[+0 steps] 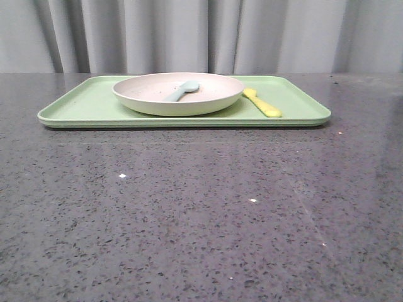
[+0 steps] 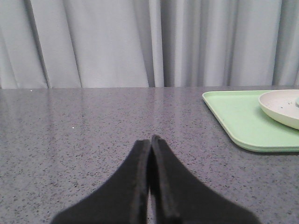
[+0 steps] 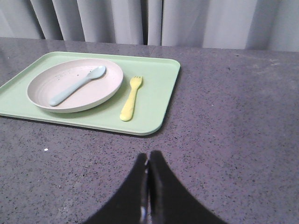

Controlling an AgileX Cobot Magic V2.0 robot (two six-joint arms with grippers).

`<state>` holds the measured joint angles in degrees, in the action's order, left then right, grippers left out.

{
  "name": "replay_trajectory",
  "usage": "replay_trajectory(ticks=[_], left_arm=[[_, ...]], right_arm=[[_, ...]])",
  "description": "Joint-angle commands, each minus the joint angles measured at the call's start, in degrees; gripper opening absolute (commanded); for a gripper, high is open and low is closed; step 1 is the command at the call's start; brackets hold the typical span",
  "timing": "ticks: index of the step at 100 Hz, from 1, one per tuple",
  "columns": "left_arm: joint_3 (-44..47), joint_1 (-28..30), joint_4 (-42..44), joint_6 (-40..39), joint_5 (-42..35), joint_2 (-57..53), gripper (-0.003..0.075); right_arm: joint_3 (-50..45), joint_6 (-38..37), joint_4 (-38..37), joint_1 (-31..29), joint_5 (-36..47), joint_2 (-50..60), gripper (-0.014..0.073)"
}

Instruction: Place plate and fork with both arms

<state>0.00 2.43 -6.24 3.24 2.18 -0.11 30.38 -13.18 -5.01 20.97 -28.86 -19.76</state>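
low in each wrist view, the left gripper (image 2: 150, 144) and right gripper (image 3: 148, 161) have their black fingers clenched on nothing, above the speckled grey table (image 1: 201, 220). farther off, the plate (image 1: 178, 93) sits on the green tray (image 1: 82, 107), the fork (image 1: 262, 102) on the tray just right of it. only the right wrist view shows the fork's tines and the whole blue-grey spoon (image 3: 77, 85) in the plate. grey curtain (image 1: 189, 34) behind.

Tabletop (image 1: 189, 214): dark grey stone finish, speckled black and white, glossy. Tray (image 1: 88, 107): uniform light green. Plate (image 1: 157, 91): off-white to pale pink inside with faint dark speckles, cream outer wall. Spoon (image 3: 77, 85): pale blue-grey. Fork (image 3: 131, 99): plain yellow. Curtain (image 1: 189, 31): pale grey, vertical folds. Left tool (image 2: 150, 142) and right tool (image 3: 148, 158): matte black.
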Motion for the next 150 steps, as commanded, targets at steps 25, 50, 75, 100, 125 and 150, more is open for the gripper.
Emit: replay_trajectory(ticks=[25, 50, 75, 100, 125, 150], left_arm=[[0.7, 0.1, -0.3, -0.5, -4.5, -1.9, -0.0020], [0.7, 0.1, -0.3, -0.5, -4.5, -1.9, -0.0020], [0.7, 0.1, -0.3, -0.5, -4.5, -1.9, -0.0020], [0.7, 0.1, -0.3, -0.5, -4.5, -1.9, -0.0020], [0.7, 0.1, -0.3, -0.5, -4.5, -1.9, -0.0020], [0.7, 0.1, -0.3, -0.5, -4.5, -1.9, -0.0020]], right_arm=[[1.5, 0.2, -1.0, -0.1, 4.5, -0.3, -0.0067], [1.5, 0.2, -1.0, -0.1, 4.5, -0.3, -0.0067], [1.5, 0.2, -1.0, -0.1, 4.5, -0.3, -0.0067], [1.4, 0.2, -1.0, -0.1, 4.4, -0.3, -0.0067], [-0.5, 0.2, -1.0, -0.7, 7.8, -0.3, -0.0067], [-8.9, 2.1, -0.1, -8.2, 22.7, -0.2, -0.0067]])
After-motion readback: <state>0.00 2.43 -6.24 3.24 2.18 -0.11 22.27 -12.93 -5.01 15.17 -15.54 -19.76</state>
